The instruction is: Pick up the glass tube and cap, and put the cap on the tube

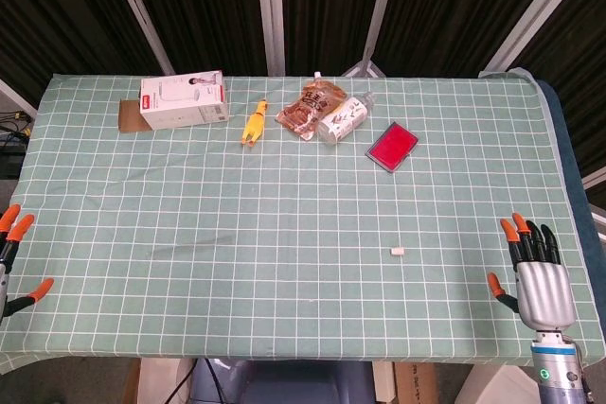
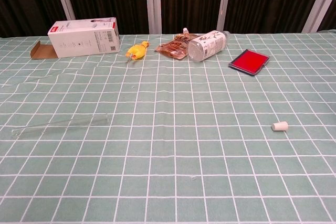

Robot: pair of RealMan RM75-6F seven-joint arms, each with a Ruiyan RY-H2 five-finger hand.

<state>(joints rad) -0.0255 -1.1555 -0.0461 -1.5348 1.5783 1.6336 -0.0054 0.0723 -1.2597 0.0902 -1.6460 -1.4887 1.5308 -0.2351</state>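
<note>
The clear glass tube (image 2: 62, 125) lies flat on the green checked cloth at the left, seen faintly as the tube (image 1: 189, 245) in the head view. The small white cap (image 2: 280, 126) lies on its side to the right, also the cap (image 1: 399, 252). My right hand (image 1: 541, 276) hovers at the table's near right edge, fingers apart, holding nothing, well right of the cap. The fingers and a sliver of the palm of my left hand (image 1: 13, 253) show at the far left edge, spread and empty. Neither hand appears in the chest view.
Along the far side sit a white box (image 2: 83, 36) with its flap open, a yellow rubber chicken (image 2: 136, 51), a brown snack pouch (image 2: 176, 46), a plastic bottle (image 2: 207, 44) on its side and a red pad (image 2: 249, 61).
</note>
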